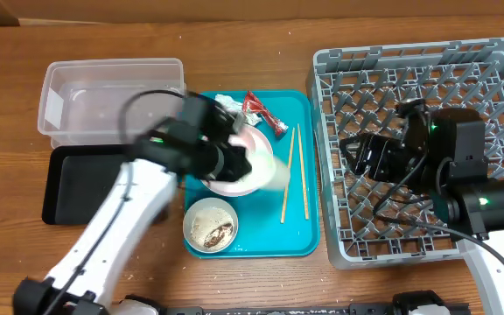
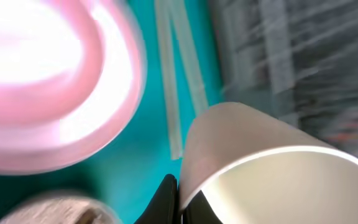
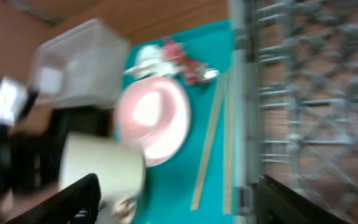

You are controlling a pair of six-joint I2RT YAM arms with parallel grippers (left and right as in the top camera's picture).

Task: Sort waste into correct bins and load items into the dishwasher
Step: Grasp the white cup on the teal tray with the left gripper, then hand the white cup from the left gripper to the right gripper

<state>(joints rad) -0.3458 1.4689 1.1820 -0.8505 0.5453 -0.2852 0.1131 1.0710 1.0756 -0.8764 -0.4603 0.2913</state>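
My left gripper (image 1: 254, 166) is shut on the rim of a small white cup (image 1: 275, 173) and holds it above the teal tray, beside the pale pink plate (image 1: 239, 166). In the left wrist view the fingers (image 2: 179, 200) pinch the cup wall (image 2: 278, 168), with the plate (image 2: 55, 81) and two chopsticks (image 2: 174, 81) below. A whitish bowl (image 1: 210, 225) holds brown food scraps. A red wrapper (image 1: 259, 109) and a white napkin (image 1: 227, 104) lie at the tray's far edge. My right gripper (image 1: 353, 153) is open and empty over the grey dish rack (image 1: 409, 79).
The teal tray (image 1: 304, 236) sits between the rack and the bins. A clear tub (image 1: 112, 96) stands at the far left, with a black tray (image 1: 77, 188) in front of it. The right wrist view shows the cup (image 3: 101, 168), plate (image 3: 154, 118) and chopsticks (image 3: 210, 143).
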